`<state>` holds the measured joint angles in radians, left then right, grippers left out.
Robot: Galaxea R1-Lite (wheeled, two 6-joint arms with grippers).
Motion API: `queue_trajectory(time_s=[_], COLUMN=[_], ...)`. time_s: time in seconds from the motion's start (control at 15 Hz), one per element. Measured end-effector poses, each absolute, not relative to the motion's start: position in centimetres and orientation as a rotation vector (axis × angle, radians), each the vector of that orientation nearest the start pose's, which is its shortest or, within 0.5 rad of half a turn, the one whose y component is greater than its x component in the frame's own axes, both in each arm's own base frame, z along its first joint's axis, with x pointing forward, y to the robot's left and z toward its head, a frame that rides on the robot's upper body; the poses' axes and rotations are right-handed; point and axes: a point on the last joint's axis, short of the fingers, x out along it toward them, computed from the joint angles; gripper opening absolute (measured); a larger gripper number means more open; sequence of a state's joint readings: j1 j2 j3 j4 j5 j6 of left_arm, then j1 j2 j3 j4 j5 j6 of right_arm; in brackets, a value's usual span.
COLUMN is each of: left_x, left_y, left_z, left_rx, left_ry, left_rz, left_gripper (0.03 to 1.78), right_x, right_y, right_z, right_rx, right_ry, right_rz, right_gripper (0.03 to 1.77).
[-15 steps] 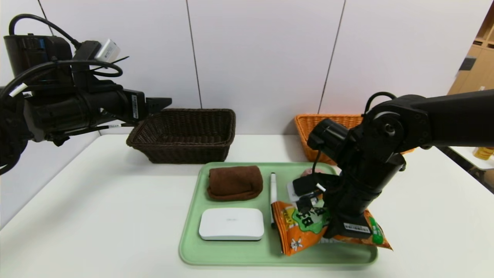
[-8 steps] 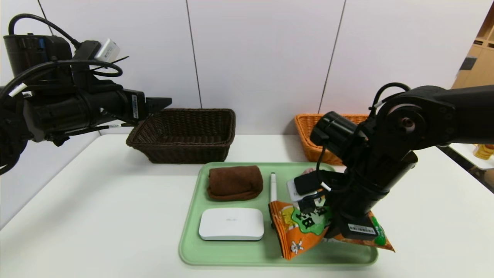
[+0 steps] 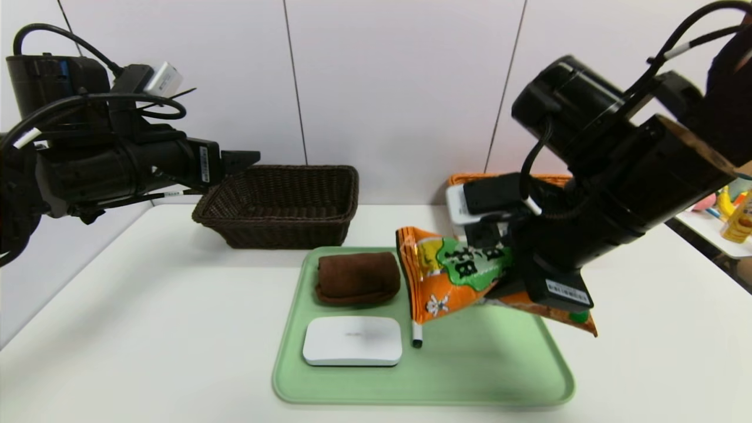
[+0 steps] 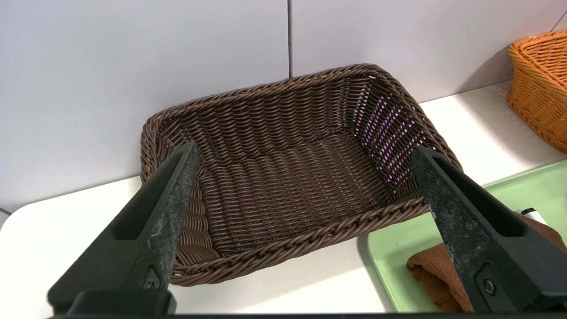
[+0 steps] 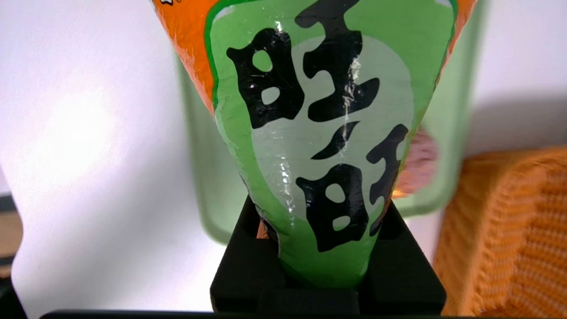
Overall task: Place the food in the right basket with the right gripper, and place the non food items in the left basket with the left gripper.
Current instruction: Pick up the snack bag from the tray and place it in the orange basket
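Right gripper (image 3: pixel 499 276) clamps snack bag (image 3: pixel 446 276) — airborne above tray (image 3: pixel 470 376).

At center right of the head view, the snack bag (image 3: pixel 452 276) is glossy, crinkled foil-like plastic, while the towel (image 3: pixel 357 277) at center is soft, matt cloth with a fuzzy nap. The left basket (image 3: pixel 282 202) and right basket (image 5: pixel 509 230) are rough woven wicker. The tray (image 3: pixel 470 376), the box (image 3: pixel 352 341) and the worktop (image 3: pixel 147 323) look smooth; the box has a slight sheen.
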<state>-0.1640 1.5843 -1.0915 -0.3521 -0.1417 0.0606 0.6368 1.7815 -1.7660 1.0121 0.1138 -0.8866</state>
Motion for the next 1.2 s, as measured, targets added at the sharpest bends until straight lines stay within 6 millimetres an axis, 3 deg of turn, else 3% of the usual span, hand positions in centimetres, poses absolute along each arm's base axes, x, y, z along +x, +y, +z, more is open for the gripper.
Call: queue_trajectory(time_s=[0.13,0.27,0.6,0.87,1.2], left_x=[28.9,28.8,28.4,28.1,27.8], left_y=[-5.1,-5.0,-4.2,-3.9,-3.8], left_z=[27.1,27.3,27.8,28.1,28.4], left_rx=[0.062,0.061,0.052,0.049,0.049], left_ry=[0.128,0.121,0.103,0.092,0.085], left_rz=[-0.295,-0.274,-0.206,-0.191,-0.188], left_gripper=[1.69,1.69,1.69,1.69,1.69], right_x=[23.4,23.4,23.7,23.6,23.7], right_y=[16.9,15.9,14.7,13.8,12.7], right_z=[30.0,31.0,31.6,31.6,31.2], right_rx=[-0.958,-0.82,-0.311,0.027,0.079], right_ry=[0.651,0.738,0.901,0.865,0.817], right_rz=[0.999,0.855,0.446,0.137,0.075], right_gripper=[0.39,0.39,0.39,0.39,0.39])
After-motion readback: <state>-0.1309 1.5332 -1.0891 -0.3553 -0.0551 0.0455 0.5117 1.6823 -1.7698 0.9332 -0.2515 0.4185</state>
